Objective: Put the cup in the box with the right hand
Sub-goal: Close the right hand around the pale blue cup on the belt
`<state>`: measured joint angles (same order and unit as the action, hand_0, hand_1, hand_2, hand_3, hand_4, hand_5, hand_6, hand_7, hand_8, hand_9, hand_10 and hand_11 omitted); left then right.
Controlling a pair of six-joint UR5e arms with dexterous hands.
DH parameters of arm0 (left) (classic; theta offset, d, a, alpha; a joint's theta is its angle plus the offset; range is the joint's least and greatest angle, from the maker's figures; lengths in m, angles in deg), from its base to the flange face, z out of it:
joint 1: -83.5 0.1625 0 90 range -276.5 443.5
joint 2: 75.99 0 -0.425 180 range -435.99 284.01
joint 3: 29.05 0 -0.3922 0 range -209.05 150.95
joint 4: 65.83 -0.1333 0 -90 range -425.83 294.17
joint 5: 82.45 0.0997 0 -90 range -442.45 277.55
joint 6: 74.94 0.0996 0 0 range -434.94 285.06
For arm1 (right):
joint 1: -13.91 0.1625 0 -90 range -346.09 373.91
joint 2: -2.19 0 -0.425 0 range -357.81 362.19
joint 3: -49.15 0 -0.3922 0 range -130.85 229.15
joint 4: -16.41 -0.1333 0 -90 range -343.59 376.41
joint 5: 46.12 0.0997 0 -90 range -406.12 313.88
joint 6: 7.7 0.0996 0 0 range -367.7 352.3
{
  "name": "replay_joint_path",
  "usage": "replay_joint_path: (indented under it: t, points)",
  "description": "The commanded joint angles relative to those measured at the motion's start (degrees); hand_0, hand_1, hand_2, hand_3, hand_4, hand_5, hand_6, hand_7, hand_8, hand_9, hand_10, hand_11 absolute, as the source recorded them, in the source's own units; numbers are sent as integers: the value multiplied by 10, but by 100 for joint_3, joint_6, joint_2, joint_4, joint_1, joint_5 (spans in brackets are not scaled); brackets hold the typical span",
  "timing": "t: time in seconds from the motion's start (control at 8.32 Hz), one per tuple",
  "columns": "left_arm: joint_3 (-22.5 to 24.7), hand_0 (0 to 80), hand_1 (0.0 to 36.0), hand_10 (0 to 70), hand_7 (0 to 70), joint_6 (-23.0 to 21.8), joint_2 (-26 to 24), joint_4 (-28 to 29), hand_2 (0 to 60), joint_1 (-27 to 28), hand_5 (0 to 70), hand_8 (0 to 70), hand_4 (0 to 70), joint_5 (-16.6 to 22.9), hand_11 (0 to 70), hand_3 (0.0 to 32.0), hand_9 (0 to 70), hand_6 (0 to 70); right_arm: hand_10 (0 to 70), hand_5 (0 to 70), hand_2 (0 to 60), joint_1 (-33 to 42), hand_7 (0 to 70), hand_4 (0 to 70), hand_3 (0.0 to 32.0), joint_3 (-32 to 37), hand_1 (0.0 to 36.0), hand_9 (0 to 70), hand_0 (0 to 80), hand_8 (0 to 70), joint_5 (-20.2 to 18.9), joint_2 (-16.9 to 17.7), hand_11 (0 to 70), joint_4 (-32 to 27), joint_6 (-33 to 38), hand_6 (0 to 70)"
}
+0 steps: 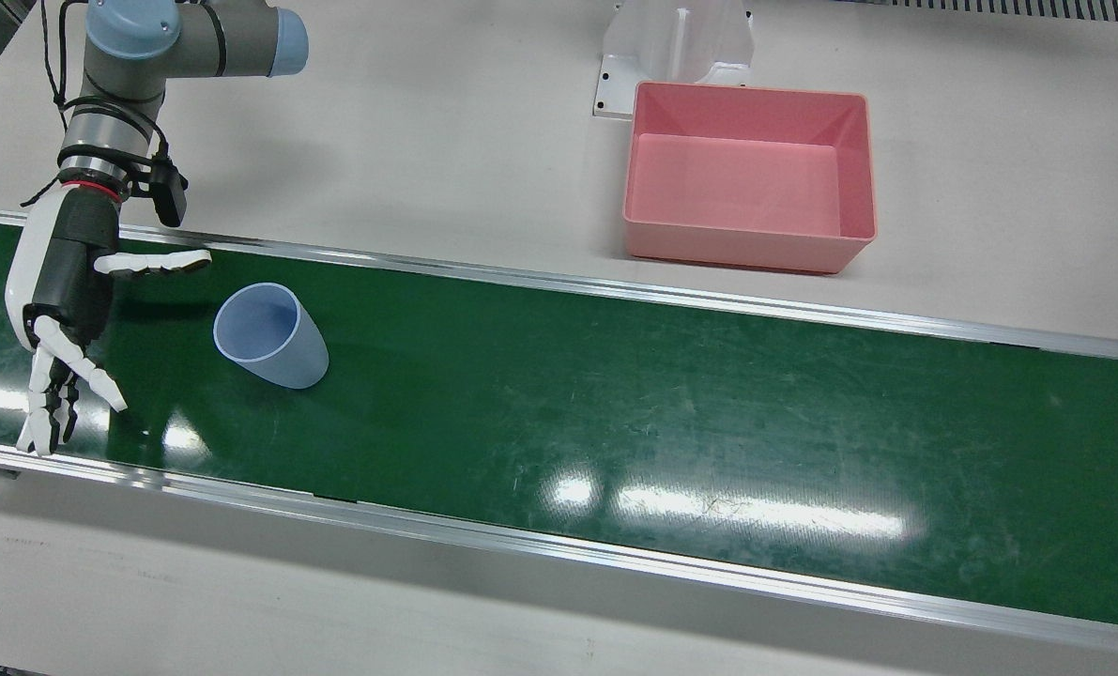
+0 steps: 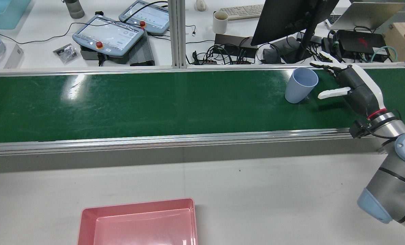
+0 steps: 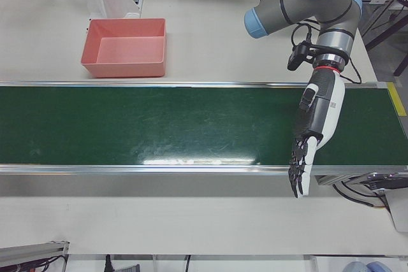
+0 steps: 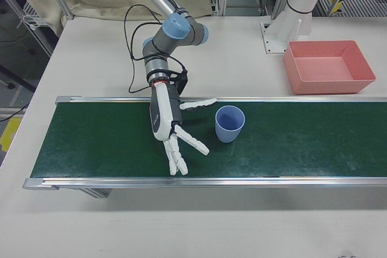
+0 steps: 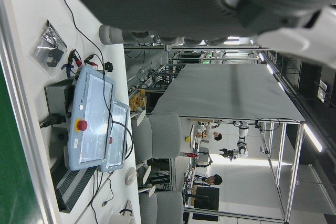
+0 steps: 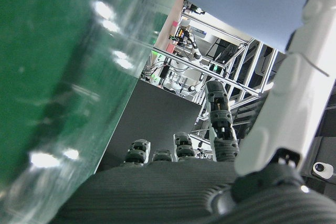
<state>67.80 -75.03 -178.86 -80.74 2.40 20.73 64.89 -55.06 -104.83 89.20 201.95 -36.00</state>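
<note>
Two robot hands are showing across the views, and neither is holding anything. The right robot hand (image 1: pixel 61 310), white-fingered with a dark palm, is hovering over the green conveyor belt (image 1: pixel 615 404) with its fingers spread wide apart; one finger is reaching sideways along the belt's far rail while the others are pointing toward the near rail. A pale blue translucent plastic cup (image 1: pixel 271 336) is standing upright on the belt just beside that open right robot hand, not touching it. In the right-front view the cup (image 4: pixel 230 124) is sitting between the sideways finger and the spread fingers, a small gap showing on each side. In the rear view the same cup (image 2: pixel 301 85) is standing near the belt's far edge with the right robot hand (image 2: pixel 353 86) next to it.

A pink rectangular plastic box (image 1: pixel 749 190) is resting on the pale grey worktop (image 1: pixel 427 141) beyond the belt, well apart from the cup, and nothing is lying inside it.

The left robot hand (image 3: pixel 313 135) is appearing in the left-front view, hanging over the belt's end with its fingers stretched out straight and close together, pointing toward the near rail and grasping nothing
</note>
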Motion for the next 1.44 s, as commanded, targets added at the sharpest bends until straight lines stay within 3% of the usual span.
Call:
replay_joint_path:
  t: [0.0,0.24,0.36,0.48,0.6,0.72,0.84,0.96,1.08,1.32]
  points:
    - [0,0,0,0,0,0,-5,5,0,-3,0,0,0,0,0,0,0,0,47,42,0,-79,127,185,0,23,104,28,502,0,0,0,83,-43,0,46]
    - [0,0,0,0,0,0,-5,-3,0,-3,0,0,0,0,0,0,0,0,46,44,0,-88,145,152,0,23,111,27,500,0,61,0,83,-88,9,49]
    - [0,0,0,0,0,0,-5,-3,0,-3,0,0,0,0,0,0,0,0,44,54,173,-106,198,66,0,15,166,48,487,3,184,0,84,-79,35,60]
    - [0,0,0,0,0,0,-5,5,0,-3,0,0,0,0,0,0,0,0,56,63,600,-141,288,62,0,15,252,61,463,5,202,0,104,-62,35,78]
    - [0,0,0,0,0,0,-5,5,0,-3,0,0,0,0,0,0,0,0,92,71,600,-167,412,93,0,6,280,160,446,63,194,0,155,-62,26,108]
    - [0,0,0,0,0,0,-5,-3,0,-3,0,0,0,0,0,0,0,0,177,82,600,-159,608,306,0,-20,281,394,431,215,194,0,272,-62,35,162]
    - [0,0,0,0,0,0,-5,5,0,-3,0,0,0,0,0,0,0,0,270,88,600,-141,700,642,0,-82,282,548,448,326,202,0,399,-62,44,216]
    - [0,0,0,0,0,9,-5,-3,0,-3,0,0,0,0,0,0,0,0,318,102,600,-106,700,700,0,-247,302,622,476,386,202,0,462,-62,44,242]
    - [0,0,0,0,0,0,-5,-3,0,-3,0,0,0,0,0,0,0,0,353,120,600,-97,700,700,0,-441,341,670,505,422,202,9,509,-53,35,259]
    - [0,0,0,0,0,0,4,-3,0,-3,0,0,0,0,0,0,0,0,346,125,600,-97,700,700,0,-766,346,650,514,412,202,0,503,-53,26,249]
